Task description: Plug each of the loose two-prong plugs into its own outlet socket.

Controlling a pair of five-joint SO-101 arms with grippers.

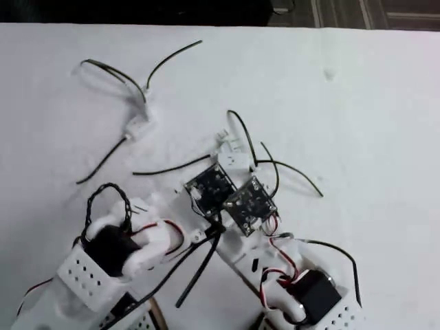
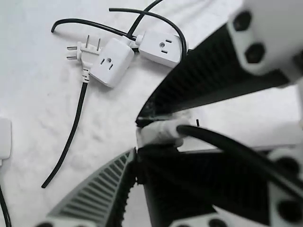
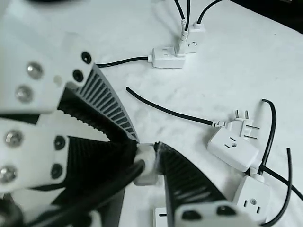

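The left gripper [image 2: 140, 138] is clamping its two black fingers [image 2: 199, 80] on the body of a small white plug [image 2: 158, 132], whose black cord [image 2: 227, 146] is trailing back through the jaws. The right gripper [image 3: 138, 150] is crowding in at the same spot, but whether it is gripping anything cannot be told. Both are hanging just above the white table [image 1: 357, 137], near two free outlet sockets [image 2: 111, 61] that are lying side by side. A second two-prong plug [image 2: 85, 49] is lying against the nearer one with its prongs bare, and farther off a mated plug-and-socket pair [image 3: 173, 54] is resting. The held plug is probably behaving as a light, hard, smooth piece of plastic, so it is likely sliding or twisting easily under a weak pinch, and the springy cord is probably tugging it off line. The flat sides of the body just behind the prongs are looking like the best hold, since the thin prongs could bend. The sockets are light too and are likely to skid unless they are braced.
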